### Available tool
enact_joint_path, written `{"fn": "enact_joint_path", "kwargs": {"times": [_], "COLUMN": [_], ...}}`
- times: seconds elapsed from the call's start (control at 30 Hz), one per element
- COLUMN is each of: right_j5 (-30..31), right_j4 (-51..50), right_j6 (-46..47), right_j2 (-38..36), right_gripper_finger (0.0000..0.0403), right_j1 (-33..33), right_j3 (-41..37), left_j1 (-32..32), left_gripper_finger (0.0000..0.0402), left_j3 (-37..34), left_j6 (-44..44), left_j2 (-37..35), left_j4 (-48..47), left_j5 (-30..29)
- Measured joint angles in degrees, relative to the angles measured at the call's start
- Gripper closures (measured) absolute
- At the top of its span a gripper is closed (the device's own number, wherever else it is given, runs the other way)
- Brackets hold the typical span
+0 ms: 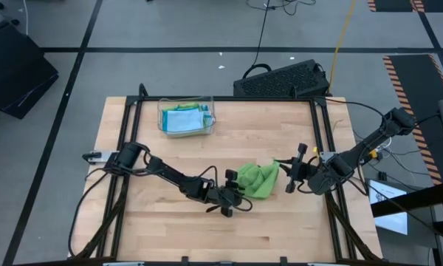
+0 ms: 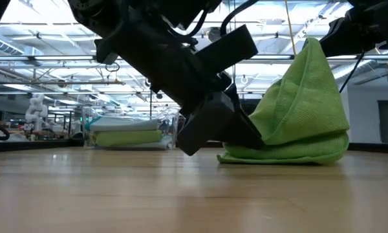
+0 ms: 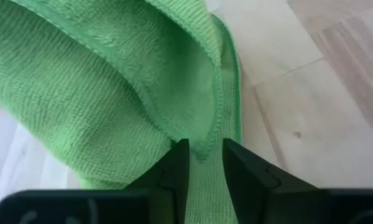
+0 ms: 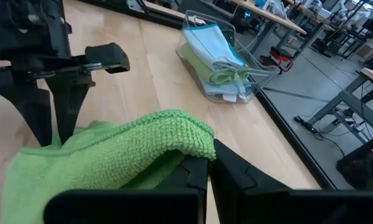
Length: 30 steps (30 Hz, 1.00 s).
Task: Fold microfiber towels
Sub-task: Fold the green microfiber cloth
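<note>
A lime green microfiber towel (image 1: 257,179) stands in a cone in the middle of the table, its lower folds (image 2: 284,152) bunched on the wood. My right gripper (image 1: 286,176) is shut on its raised top, on the side toward the table's right edge. My left gripper (image 1: 238,194) is low at the towel's near-left side, its fingers (image 3: 177,168) part open around a hemmed corner. Folded blue and green towels lie stacked in a clear plastic tray (image 1: 186,118) at the far left. My left gripper's two fingers stand part open around the towel's hemmed corner (image 3: 204,146) and the layer under it. The fingers slant down from the table's near-left side. That corner lies low at the table. My right gripper pinches a folded edge (image 4: 196,140) at the towel's top, which drapes over its fingertips. It comes about level from the table's right side. The towel hangs from that peak (image 2: 310,45), lightly taut, with its lower part on the table.
The clear tray (image 4: 221,62) stands well away from both grippers. Bare wood lies near the table's front edge (image 2: 181,194) and to the left. A black frame (image 1: 317,148) borders the table, and a dark case (image 1: 284,80) lies beyond the far edge.
</note>
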Motion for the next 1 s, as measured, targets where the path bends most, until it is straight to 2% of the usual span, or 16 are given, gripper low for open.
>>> {"fn": "enact_joint_path", "kwargs": {"times": [0.2,0.3,0.4,0.53,0.7,0.73,0.87,1.0], "right_j5": [0.00,0.00,-0.02,-0.04,-0.18,-0.54,-2.26,-4.41], "right_j4": [0.03,0.11,0.38,0.32,0.25,0.25,0.00,-0.46], "right_j6": [1.35,1.49,1.70,1.73,1.73,1.73,2.16,2.56], "right_j2": [-0.01,0.00,0.00,0.00,-0.01,-0.02,-0.02,-0.02], "right_gripper_finger": [0.0399,0.0399,0.0399,0.0399,0.0399,0.0399,0.0399,0.0399], "right_j1": [0.00,0.00,0.00,0.00,0.00,0.00,0.00,-0.01], "right_j3": [0.00,0.00,0.00,0.00,0.00,0.00,0.00,0.00], "left_j1": [0.57,0.91,0.80,0.77,0.67,0.47,-0.65,-2.26], "left_gripper_finger": [0.0261,0.0238,0.0235,0.0278,0.0380,0.0390,0.0389,0.0397], "left_j3": [0.00,-0.03,0.14,0.81,0.76,0.76,0.83,0.83], "left_j6": [-0.36,1.36,3.58,3.05,2.44,1.78,0.71,-2.81], "left_j2": [0.16,1.75,3.24,3.29,1.92,1.38,-1.65,-5.63], "left_j4": [0.46,4.04,6.37,3.93,2.51,2.83,1.15,-6.12], "left_j5": [-1.39,-1.78,-2.49,-6.39,-6.98,-6.80,-7.35,-10.81]}}
